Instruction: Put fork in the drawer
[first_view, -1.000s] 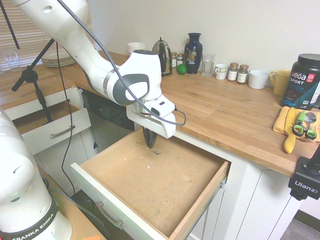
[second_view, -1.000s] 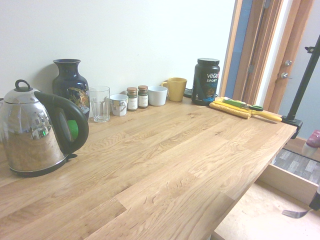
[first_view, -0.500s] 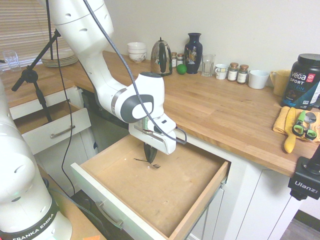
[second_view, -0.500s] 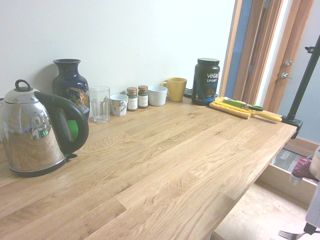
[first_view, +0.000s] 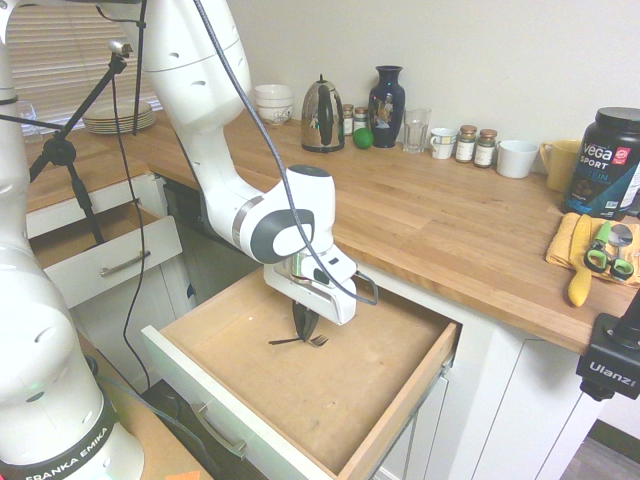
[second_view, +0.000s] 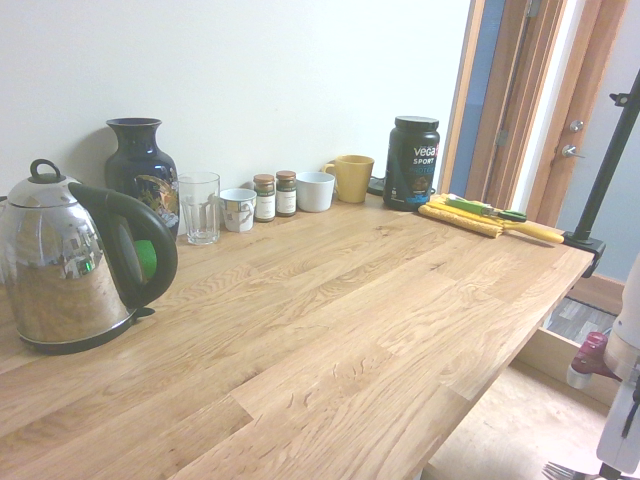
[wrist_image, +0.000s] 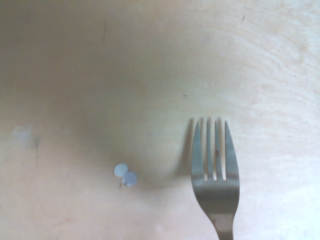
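Fork and tool: both lower in the first exterior view than half a second ago, shifted towards the drawer's front.
Drawer (first_view: 180, 376): open, its front nearest that camera.
Tool (first_view: 305, 334): pressed together, pinching the fork (first_view: 319, 341) mid-length, over the drawer's wooden bottom.
Fork axis: roughly level, crosswise under the tool; handle to picture left, tines to the right. It lies directly at the fingertips, inside the walls; only one arm is there. Likely next: a slight lowering, then release.
Wrist view: adds four tines, a shadow close beside them and two pale discs (wrist_image: 125, 175); the handle's end is missing.
Bench (first_view: 450, 215): beyond the drawer.
Second exterior view: tines just at the bottom edge, grip cut off.
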